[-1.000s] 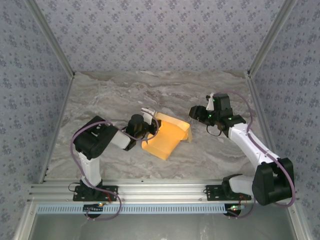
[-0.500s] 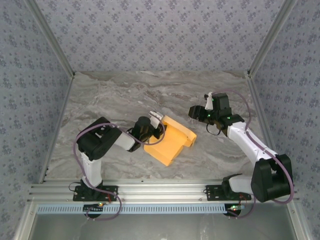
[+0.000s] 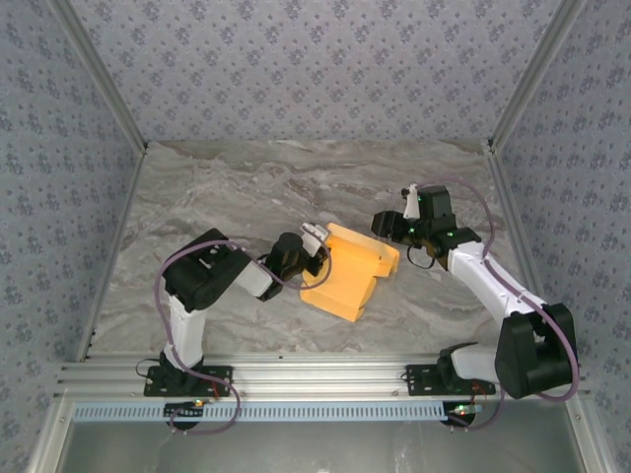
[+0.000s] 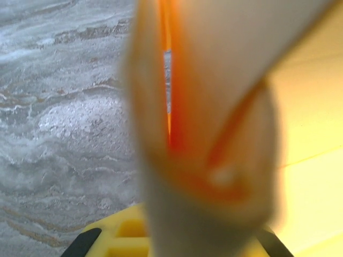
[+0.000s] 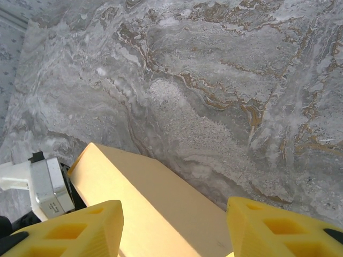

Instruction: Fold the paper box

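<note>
my left gripper (image 3: pixel 315 242) clamps box (image 3: pixel 350 278) edge | my right gripper (image 3: pixel 383 225) open beside it | light, thin card, crushable: I'd pinch flaps near creases

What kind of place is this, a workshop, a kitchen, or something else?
Probably a robot test cell, not a home: a left arm and right arm bolted to a metal rail, a marble-look table boxed in by wallpapered walls, with a yellow paper box between the arms.
</note>
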`<control>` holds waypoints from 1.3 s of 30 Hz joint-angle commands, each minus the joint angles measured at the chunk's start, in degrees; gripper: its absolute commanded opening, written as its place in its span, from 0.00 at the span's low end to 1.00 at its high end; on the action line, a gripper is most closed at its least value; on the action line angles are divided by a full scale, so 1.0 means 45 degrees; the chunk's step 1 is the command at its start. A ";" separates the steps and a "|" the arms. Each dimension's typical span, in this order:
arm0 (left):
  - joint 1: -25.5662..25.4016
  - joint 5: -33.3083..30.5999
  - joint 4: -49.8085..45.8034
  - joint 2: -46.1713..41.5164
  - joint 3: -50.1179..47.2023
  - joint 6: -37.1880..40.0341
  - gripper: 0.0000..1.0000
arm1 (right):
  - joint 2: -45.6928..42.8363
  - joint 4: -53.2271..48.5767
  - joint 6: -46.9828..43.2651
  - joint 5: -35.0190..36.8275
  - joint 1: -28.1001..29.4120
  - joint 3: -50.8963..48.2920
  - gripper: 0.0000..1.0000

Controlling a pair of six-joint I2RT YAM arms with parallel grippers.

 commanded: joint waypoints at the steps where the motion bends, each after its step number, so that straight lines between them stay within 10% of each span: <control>1: -0.0118 -0.0099 0.0779 0.0072 -0.0249 0.0682 0.08 | 0.0342 -0.0750 -0.0967 -0.0215 -0.0006 0.0688 0.56; 17: 0.0590 0.4440 -0.1233 0.0523 0.1660 0.1720 0.05 | 0.1069 -0.1097 -0.0678 0.0264 0.1190 0.0378 0.57; 39: 0.0682 0.2814 0.1324 0.0146 0.0322 0.0679 0.47 | 0.2314 -0.1330 -0.0016 -0.0119 0.1965 0.1130 0.49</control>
